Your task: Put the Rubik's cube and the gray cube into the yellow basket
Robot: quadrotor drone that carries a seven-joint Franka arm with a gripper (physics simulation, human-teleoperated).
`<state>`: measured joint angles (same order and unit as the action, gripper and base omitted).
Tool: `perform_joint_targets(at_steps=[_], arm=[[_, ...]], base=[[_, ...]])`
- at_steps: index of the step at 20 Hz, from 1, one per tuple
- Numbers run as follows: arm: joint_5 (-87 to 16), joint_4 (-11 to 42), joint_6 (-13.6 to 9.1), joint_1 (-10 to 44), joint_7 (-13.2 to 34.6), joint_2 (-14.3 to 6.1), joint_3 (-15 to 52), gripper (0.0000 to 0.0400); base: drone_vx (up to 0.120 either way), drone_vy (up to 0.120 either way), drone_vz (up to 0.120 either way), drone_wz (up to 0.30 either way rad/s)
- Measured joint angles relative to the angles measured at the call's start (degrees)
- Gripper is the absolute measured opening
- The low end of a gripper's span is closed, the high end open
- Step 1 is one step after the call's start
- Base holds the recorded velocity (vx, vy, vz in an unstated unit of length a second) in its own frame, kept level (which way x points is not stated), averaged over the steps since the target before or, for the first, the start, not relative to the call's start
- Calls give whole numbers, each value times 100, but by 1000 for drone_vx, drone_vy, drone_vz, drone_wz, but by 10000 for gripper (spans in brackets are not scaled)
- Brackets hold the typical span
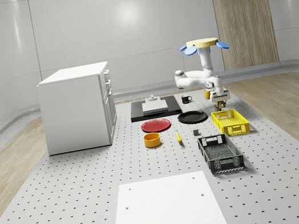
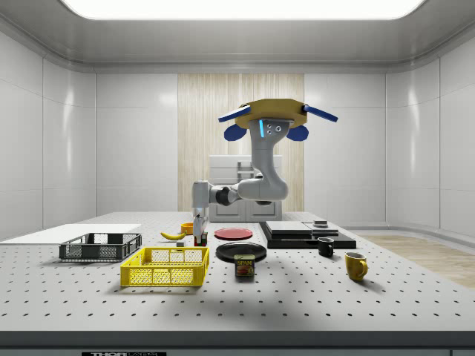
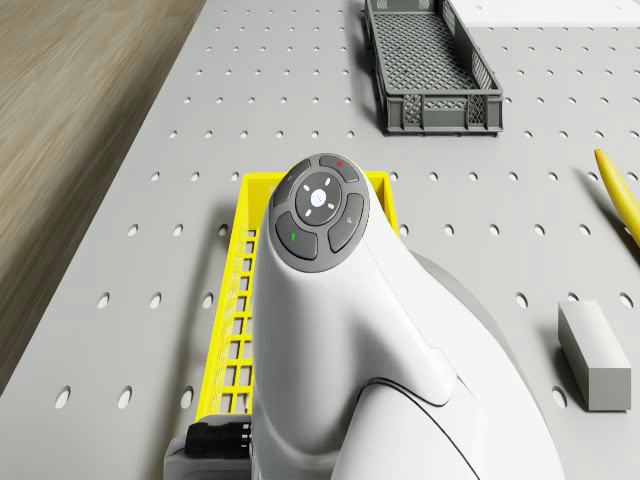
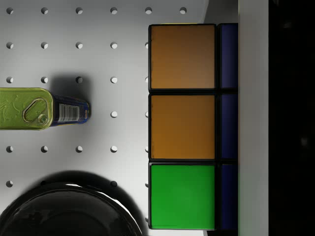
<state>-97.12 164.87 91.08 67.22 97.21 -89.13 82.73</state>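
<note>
The drone (image 1: 203,45) hovers beside the far end of the yellow basket (image 1: 230,121). The tool (image 2: 200,239) is clamped on the Rubik's cube (image 4: 183,127) — rigid, light, slick-faced, best gripped on flat opposite sides. The gray cube (image 3: 594,357) lies on the surface at the basket's 9 o'clock in the whole-scene view.

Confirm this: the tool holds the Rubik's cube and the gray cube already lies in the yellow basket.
Wrong on the gray cube: the drone view shows it on the table beside the yellow basket, not inside. The tool does hold the Rubik's cube.
</note>
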Motion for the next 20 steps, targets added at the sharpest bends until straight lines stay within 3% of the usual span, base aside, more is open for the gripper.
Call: perform_joint_targets(at_steps=[6, 20], arm=[[13, -1, 31, 4, 3, -33, 4, 325], [-962, -196, 417, 149, 17, -99, -1037, 325]], base=[[113, 0, 0, 0], [0, 0, 0, 0]])
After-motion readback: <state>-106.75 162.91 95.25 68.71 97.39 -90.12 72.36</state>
